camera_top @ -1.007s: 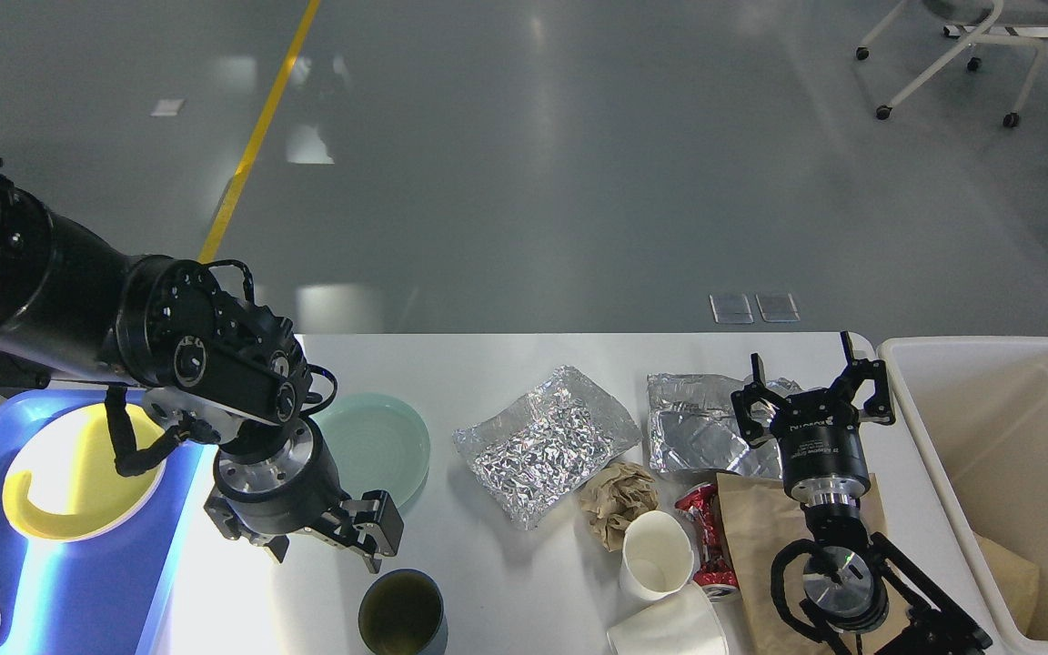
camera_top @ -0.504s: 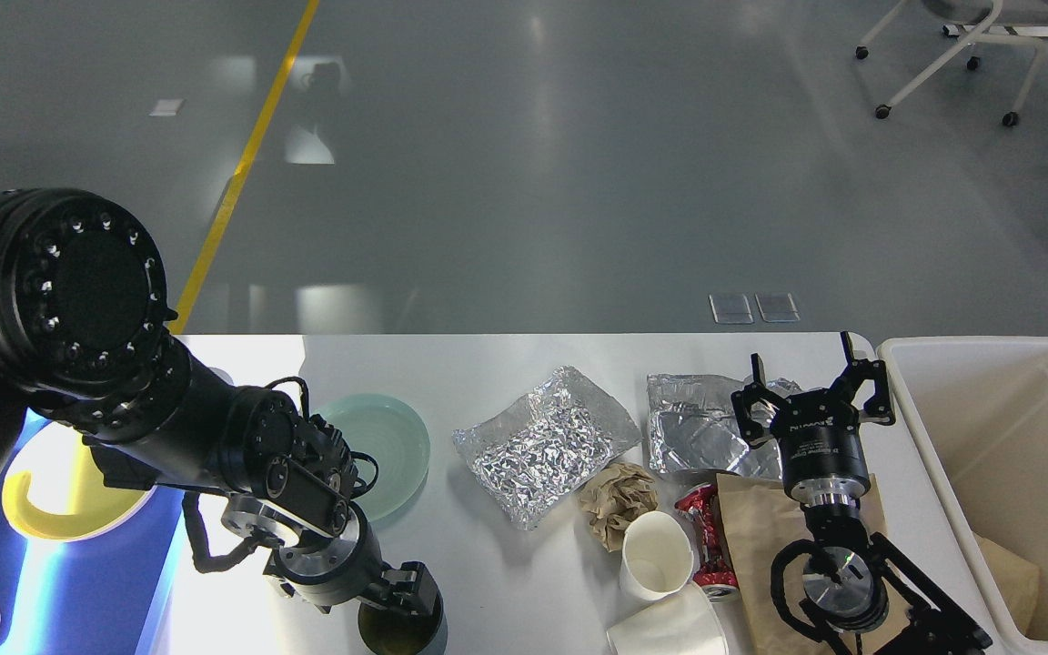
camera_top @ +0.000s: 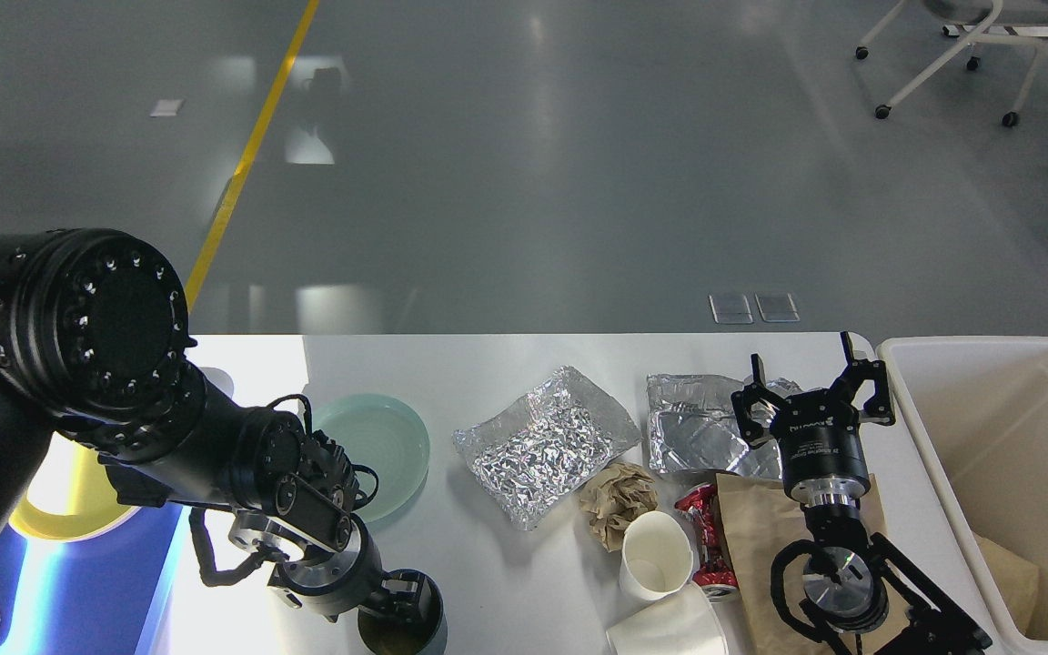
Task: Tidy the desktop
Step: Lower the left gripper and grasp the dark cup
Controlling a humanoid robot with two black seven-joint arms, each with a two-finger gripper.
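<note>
The white desktop (camera_top: 506,364) holds a dark cup (camera_top: 397,632) at the front edge, a pale green plate (camera_top: 383,441), two silver foil pieces (camera_top: 542,446) (camera_top: 697,428), a crumpled brown paper ball (camera_top: 617,500), two white paper cups (camera_top: 656,555) (camera_top: 670,628), a crushed red can (camera_top: 704,537) and a brown paper bag (camera_top: 756,537). My left gripper (camera_top: 408,593) sits at the dark cup's rim; its fingers are dark against the cup. My right gripper (camera_top: 811,382) is open and empty, above the right foil piece's edge.
A blue tray (camera_top: 78,591) with a yellow plate (camera_top: 33,514) lies at the left, partly hidden by my left arm. A beige bin (camera_top: 1006,437) stands at the table's right end with some brown paper inside.
My left arm has swung from beside the tray down and right to the dark cup, and its gripper now sits at the cup's rim. The right arm has not moved.
</note>
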